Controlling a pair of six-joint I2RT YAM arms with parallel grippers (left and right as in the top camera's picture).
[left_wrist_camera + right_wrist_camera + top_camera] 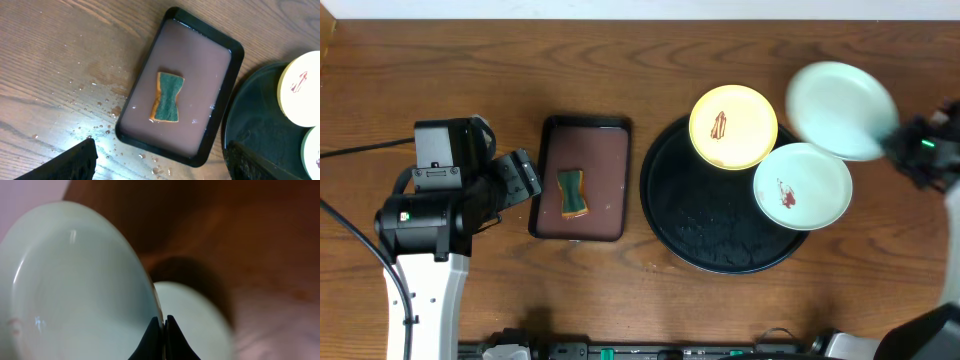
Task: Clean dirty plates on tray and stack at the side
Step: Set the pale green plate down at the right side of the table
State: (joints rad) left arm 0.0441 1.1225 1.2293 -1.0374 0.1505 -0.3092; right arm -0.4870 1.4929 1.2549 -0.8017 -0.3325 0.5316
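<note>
Right gripper (163,330) is pinching the rim of the held mint plate (840,108), with the jaws closed tight on its edge. That plate is sitting in the upper right of the overhead frame, slightly blurred and mostly past the upper-right rim of the black tray (665,215). Its lower edge is overlapping the second mint plate (802,185) in that view.

The second mint plate is lying at the right side of the black tray and showing a red-brown smear. The yellow plate (733,125) is lying at the top of the black tray, also smeared, just beside the second mint plate.

Left gripper (525,178) is hovering at the left edge of the brown tray (227,50), holding nothing. Its fingers (75,161) are spread wide at the bottom corners of the left wrist frame.

The green-and-orange sponge (167,97) is lying flat in the middle of the brown tray. Water drops (102,127) are showing on the table (60,60) to its left.
</note>
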